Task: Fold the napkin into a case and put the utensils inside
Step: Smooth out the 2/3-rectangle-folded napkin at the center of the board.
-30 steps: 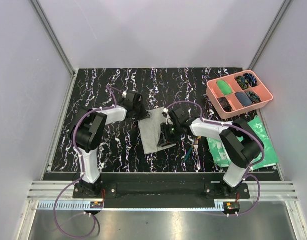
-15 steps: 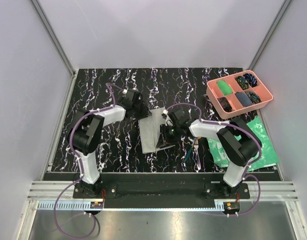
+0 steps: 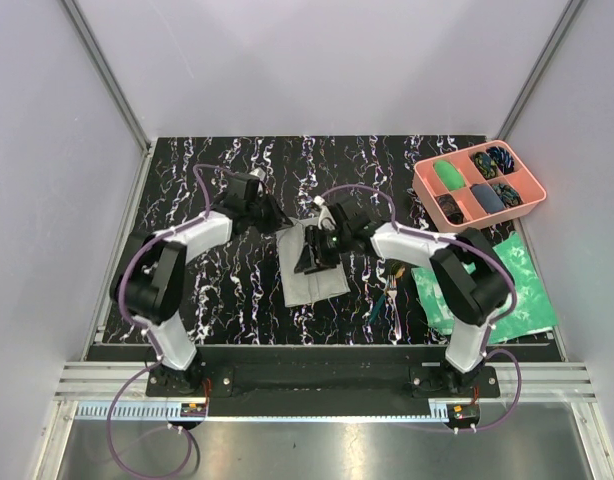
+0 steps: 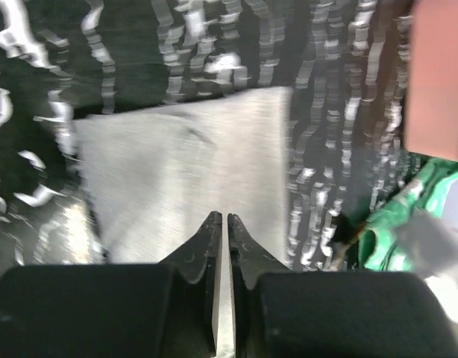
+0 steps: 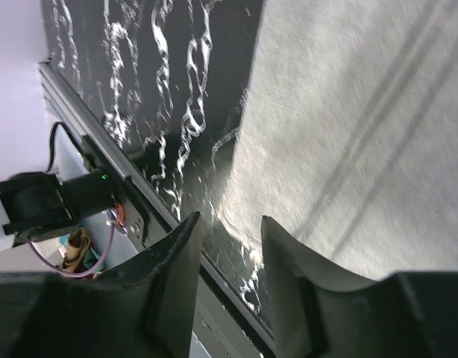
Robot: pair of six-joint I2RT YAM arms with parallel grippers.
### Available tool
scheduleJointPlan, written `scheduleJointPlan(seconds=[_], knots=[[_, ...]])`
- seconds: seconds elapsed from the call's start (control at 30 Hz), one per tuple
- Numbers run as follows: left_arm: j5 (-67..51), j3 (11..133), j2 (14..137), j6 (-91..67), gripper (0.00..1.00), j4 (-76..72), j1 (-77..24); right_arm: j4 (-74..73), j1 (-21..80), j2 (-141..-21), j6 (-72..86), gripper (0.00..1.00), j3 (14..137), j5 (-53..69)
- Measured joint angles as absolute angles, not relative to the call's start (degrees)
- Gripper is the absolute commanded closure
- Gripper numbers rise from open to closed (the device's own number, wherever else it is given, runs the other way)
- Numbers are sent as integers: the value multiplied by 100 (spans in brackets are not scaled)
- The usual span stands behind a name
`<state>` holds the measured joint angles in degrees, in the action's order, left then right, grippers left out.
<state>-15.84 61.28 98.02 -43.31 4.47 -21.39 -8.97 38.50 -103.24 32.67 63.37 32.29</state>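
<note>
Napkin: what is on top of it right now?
Both grippers are above the napkin; the utensils lie beside it on the mat. The cloth under the grippers is hidden.

Overhead, two wrist close-ups, all on napkin [image 3: 312, 285]

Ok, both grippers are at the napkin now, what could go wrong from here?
The left gripper is nearly shut over the napkin; if it has pinched cloth, pulling away could drag it out of shape. The right gripper, open, hovers at the napkin's edge and might grab one layer only. The utensils lie close by the right arm; a low sweep could scatter them.
</note>
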Motion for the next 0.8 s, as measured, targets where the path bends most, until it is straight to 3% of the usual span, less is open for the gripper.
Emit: scheduleJointPlan(seconds=[0.1,0.2,0.5,0.8], knots=[[-1946,6149,10392,-4329,93,259,-1863,-672,3850,-10757,3350,72,6707,3433],[-2222,6178,10932,-4357,93,21,-1649,-467,3850,-11225,3461,76,7124,3610],[-2770,6372,11566,-4650,95,-738,-1535,67,3844,-12505,3719,80,8235,4171],[-2891,6372,11640,-4799,95,-921,-1533,285,3839,-12844,3739,82,8077,4637]])
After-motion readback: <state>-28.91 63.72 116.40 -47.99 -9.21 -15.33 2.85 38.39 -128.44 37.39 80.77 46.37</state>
